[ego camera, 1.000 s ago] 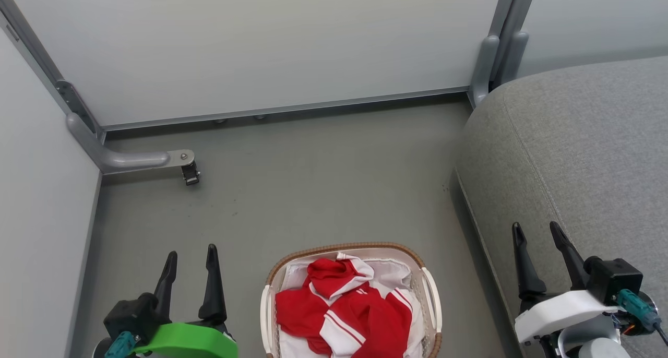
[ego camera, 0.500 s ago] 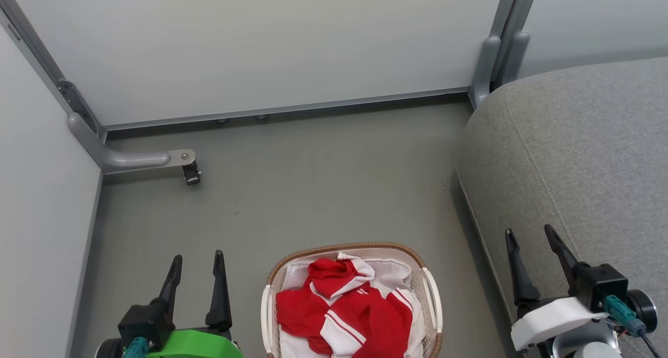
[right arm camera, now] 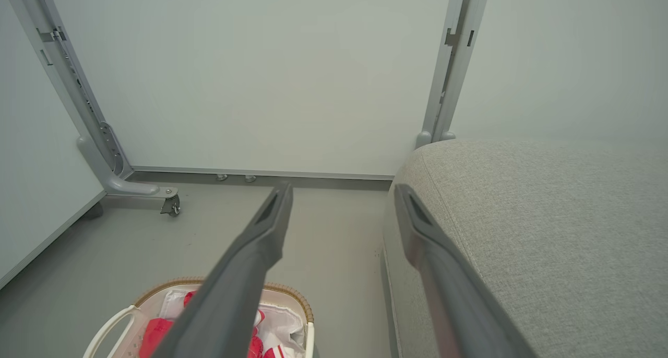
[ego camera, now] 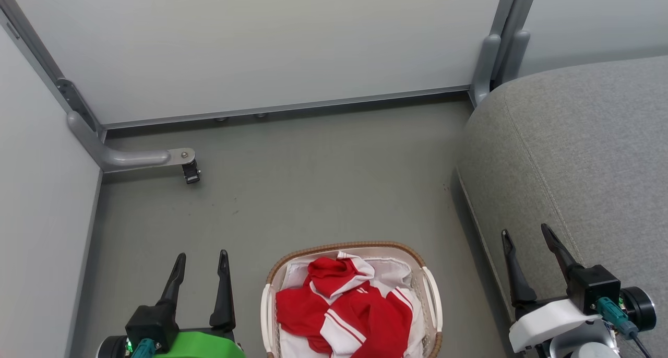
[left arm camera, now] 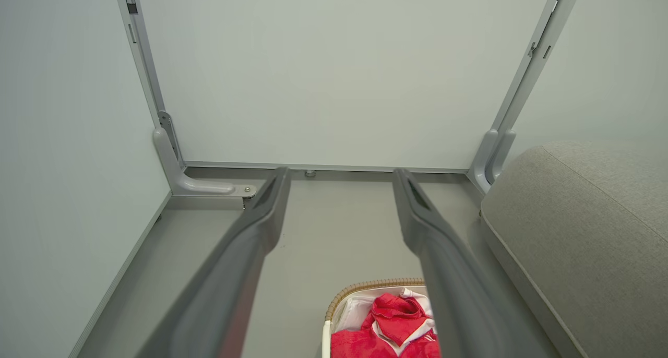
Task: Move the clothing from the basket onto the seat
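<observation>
The red clothing (ego camera: 344, 306) lies crumpled in the basket (ego camera: 344, 247) at six o'clock in the head view. It is a heap of soft, bright fabric folds crossed by white stripes and trim, resting on a white cloth liner (ego camera: 394, 271). The basket is a small oval of cream plastic with perforated walls, a brown woven rim and looped side handles, and it stands on the smooth grey-green floor (ego camera: 313, 180). At three o'clock sits the seat (ego camera: 584, 154), a large block of light grey woven upholstery with rounded corners and a stitched seam across its top, near the basket but apart from it. The left end effector (ego camera: 202, 255), on a glossy green wrist shell at seven o'clock, has its two long, dark, tapering fingers spread wide and holds nothing. It hangs over the floor beside the basket. The right end effector (ego camera: 525, 230), on a white shell at four o'clock, is equally wide and empty, and its fingers overlap the seat's front edge. Matte pale wall panels (ego camera: 271, 45) in grey metal frames close the scene at twelve o'clock. A curved metal foot (ego camera: 135, 159) with a small caster sits at ten o'clock.
</observation>
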You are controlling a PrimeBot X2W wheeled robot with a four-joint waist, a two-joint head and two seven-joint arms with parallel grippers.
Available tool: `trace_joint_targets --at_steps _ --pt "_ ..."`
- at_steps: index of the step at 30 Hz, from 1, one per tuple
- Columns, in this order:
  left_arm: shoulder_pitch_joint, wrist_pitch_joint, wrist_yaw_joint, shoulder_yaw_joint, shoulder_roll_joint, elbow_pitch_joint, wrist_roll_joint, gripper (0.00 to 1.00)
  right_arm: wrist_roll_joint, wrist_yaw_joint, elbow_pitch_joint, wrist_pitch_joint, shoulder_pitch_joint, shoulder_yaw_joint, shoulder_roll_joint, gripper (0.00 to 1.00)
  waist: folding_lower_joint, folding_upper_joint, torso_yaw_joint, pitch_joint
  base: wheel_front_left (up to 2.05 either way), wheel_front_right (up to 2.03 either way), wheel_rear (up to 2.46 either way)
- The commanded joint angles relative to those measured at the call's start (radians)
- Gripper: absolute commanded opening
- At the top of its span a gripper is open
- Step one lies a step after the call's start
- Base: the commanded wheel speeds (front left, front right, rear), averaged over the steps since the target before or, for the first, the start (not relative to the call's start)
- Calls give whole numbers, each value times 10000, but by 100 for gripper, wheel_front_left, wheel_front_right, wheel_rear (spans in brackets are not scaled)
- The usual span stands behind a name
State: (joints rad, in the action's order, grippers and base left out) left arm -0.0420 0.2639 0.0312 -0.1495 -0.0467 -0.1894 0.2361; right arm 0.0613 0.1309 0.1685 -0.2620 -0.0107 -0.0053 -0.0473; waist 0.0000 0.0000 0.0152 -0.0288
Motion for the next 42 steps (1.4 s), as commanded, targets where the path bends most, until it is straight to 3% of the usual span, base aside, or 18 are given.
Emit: trace_joint_targets --at_steps 1,25,35,42 --pt "-140 11 9 12 -66 20 -26 100 -48 -3 31 -46 78 -30 -57 100 0 0 0 0 0 0 0" --pt "128 9 22 -58 -65 104 -60 100 15 -3 -105 -46 -141 -118 -57 100 0 0 -15 -351 0 0 0" --pt "1062 7 210 -461 -62 32 -465 100 -71 -3 -418 -37 -867 -507 -54 100 0 0 -91 -1813 0 0 0" --pt "2693 4 455 -987 -59 -751 -1043 100 -50 -5 -743 -35 -1958 -743 -51 100 0 0 -279 -3657 0 0 0"
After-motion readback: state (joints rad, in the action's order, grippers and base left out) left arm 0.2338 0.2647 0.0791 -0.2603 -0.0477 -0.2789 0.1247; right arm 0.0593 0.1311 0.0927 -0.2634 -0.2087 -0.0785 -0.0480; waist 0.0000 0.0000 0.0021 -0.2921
